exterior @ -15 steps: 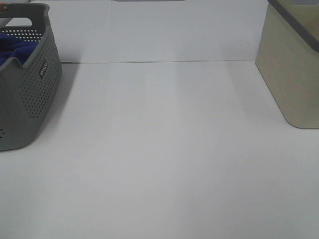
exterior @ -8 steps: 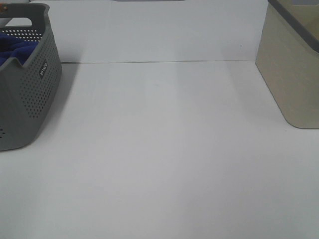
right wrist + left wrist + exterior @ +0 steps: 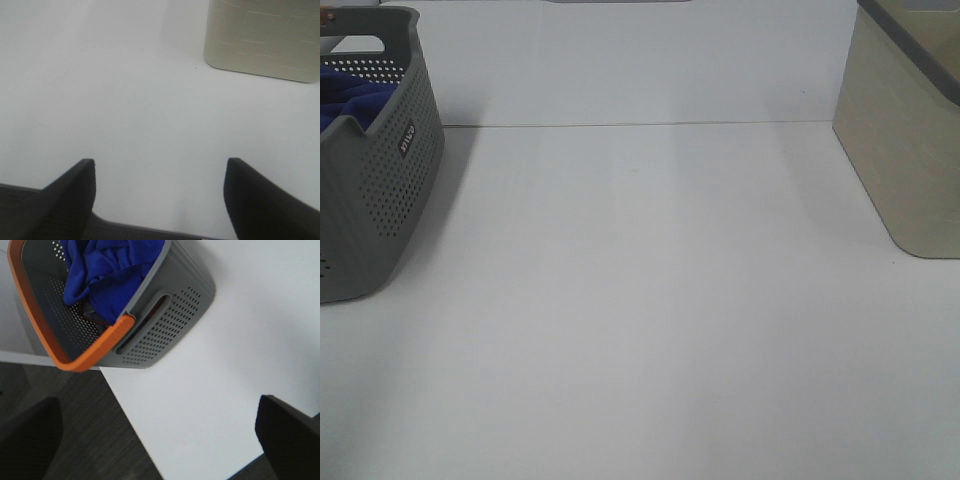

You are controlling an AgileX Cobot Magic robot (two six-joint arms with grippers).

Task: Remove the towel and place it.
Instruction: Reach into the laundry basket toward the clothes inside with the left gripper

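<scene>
The royal-blue towel (image 3: 350, 95) lies crumpled inside the grey perforated basket (image 3: 390, 190) at the far left of the table. In the left wrist view the towel (image 3: 107, 270) fills only part of the basket (image 3: 170, 315), which has an orange handle (image 3: 95, 352). My left gripper (image 3: 157, 440) is open, high above the table edge, apart from the basket. My right gripper (image 3: 160, 195) is open and empty over bare table near the front edge. Neither gripper shows in the exterior high view.
A beige bin (image 3: 905, 130) stands at the right rear of the white table (image 3: 650, 300); it also shows in the right wrist view (image 3: 265, 37). The table's edge and dark floor (image 3: 75, 420) lie below the left gripper.
</scene>
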